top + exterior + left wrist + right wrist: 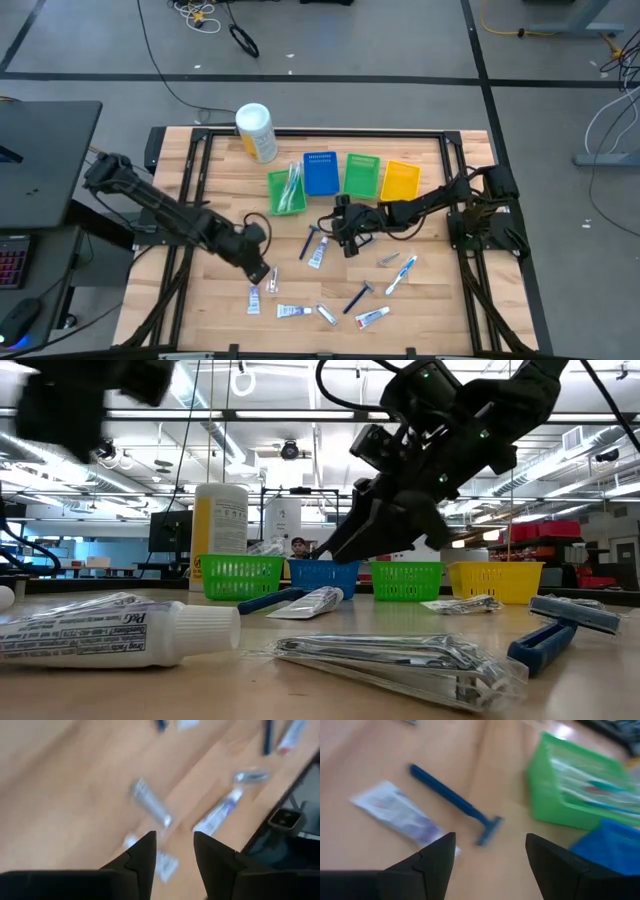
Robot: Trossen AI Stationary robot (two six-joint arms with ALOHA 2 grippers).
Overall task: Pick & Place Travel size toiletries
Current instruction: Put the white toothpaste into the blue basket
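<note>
Travel size toiletries lie loose on the wooden table (220,170): a blue razor (308,241) (455,800), a white toothpaste tube (318,253) (400,812), a silvery packet (388,260), a toothbrush (400,275), and more tubes (293,312) along the near edge. My right gripper (338,228) (490,845) hovers open just above the razor and tube. My left gripper (264,272) (175,845) is open over the near-left tubes (217,812) and a packet (150,805), with nothing between its fingers.
At the far side stands a row of bins: a green bin (287,190) (575,785) holding toothbrushes, a blue (320,172), another green (361,175) and a yellow one (400,180). A white canister (256,132) with a yellow label stands behind them at the far left.
</note>
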